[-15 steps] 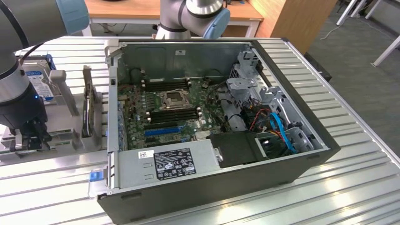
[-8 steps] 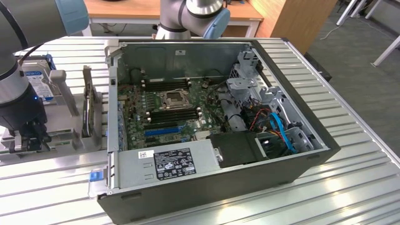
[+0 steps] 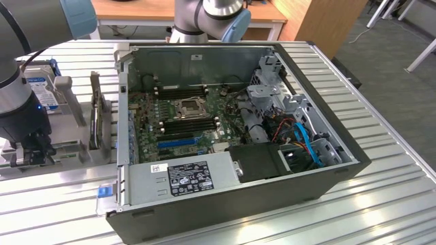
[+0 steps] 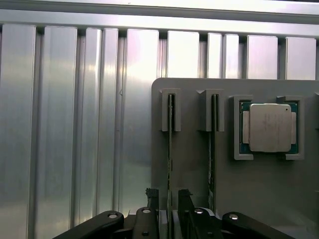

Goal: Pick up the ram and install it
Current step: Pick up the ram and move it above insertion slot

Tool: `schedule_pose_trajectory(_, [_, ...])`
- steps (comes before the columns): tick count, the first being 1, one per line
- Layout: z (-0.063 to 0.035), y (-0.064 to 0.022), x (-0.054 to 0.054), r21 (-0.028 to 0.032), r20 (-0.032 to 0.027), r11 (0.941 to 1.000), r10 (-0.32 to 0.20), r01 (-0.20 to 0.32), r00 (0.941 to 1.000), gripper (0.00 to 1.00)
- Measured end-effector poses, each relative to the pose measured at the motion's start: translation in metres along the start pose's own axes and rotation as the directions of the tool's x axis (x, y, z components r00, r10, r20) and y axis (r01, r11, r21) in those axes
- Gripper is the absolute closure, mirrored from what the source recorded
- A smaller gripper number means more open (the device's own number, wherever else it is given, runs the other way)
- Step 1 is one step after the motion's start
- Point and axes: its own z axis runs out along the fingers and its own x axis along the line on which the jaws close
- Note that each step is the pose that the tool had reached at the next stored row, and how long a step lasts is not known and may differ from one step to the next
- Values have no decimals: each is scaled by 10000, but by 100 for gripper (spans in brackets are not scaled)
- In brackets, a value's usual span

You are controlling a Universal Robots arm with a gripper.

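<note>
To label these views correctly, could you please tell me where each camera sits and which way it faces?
Exterior view: off the arm, raised, looking down at the open computer case; arm and pincer at the exterior view's left.
Wrist view: on the wrist, looking down past the open pincer onto the ram in the grey holder.
Shared: the pincer and the grey holder.

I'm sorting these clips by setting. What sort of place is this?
Probably a robotics lab or test workshop: an opened computer case sits on a slotted aluminium table, a grey fixture holds loose parts such as a processor, and wooden desks stand behind.
</note>
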Motion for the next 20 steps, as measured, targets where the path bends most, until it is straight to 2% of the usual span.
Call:
schedule_pose_trajectory(11, [1, 0, 0, 1, 2, 10000, 0, 0, 10000, 70])
schedule_pose_trajectory(14, [1, 0, 0, 1, 1, 10000, 0, 0, 10000, 72])
schedule_pose_trajectory(15, [1, 0, 0, 1, 1, 10000, 0, 0, 10000, 79])
schedule_pose_trajectory(20, [2, -1, -1, 4, 3, 10000, -1, 1, 10000, 79])
